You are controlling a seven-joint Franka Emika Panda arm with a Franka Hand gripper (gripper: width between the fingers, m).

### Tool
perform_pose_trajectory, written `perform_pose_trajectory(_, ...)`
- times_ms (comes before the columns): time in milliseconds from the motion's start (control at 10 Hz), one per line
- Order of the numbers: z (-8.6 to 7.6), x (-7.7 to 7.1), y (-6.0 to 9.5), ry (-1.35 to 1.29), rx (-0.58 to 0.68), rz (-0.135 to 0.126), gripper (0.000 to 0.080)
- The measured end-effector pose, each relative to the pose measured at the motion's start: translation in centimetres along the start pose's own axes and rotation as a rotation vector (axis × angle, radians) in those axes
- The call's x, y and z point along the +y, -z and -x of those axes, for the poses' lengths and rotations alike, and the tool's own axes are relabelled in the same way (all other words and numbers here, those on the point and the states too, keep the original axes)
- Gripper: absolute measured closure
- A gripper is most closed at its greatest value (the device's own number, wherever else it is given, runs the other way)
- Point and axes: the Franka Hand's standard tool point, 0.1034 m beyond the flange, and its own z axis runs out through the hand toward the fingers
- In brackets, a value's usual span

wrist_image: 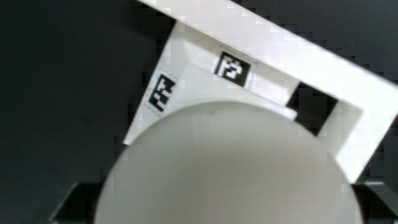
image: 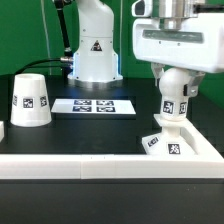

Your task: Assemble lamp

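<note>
The bulb [image: 172, 100] stands upright, its tagged stem in the flat square base [image: 185, 142] at the exterior view's right. My gripper [image: 174, 78] comes down from above and is shut on the bulb's ball head. In the wrist view the rounded head [wrist_image: 222, 160] fills the space between my dark fingertips [wrist_image: 68, 205], with the tagged base [wrist_image: 267, 60] beyond it. I cannot tell whether the stem is fully seated. The cone-shaped shade [image: 30, 100] stands wide end down at the exterior view's left, apart from the gripper.
The marker board [image: 93, 106] lies flat at the middle back. The white robot pedestal [image: 95, 45] stands behind it. A white raised border [image: 100, 165] runs along the front and right of the black work surface, close to the base.
</note>
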Motion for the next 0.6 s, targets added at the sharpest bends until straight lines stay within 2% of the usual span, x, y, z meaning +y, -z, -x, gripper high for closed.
perform_pose_trajectory(200,-0.14,0.06,-0.03,-0.219,-0.047,0.011,0.0220)
perform_pose_trajectory(600,-0.16,-0.16,-0.01,-0.455,-0.086,0.009,0.0220)
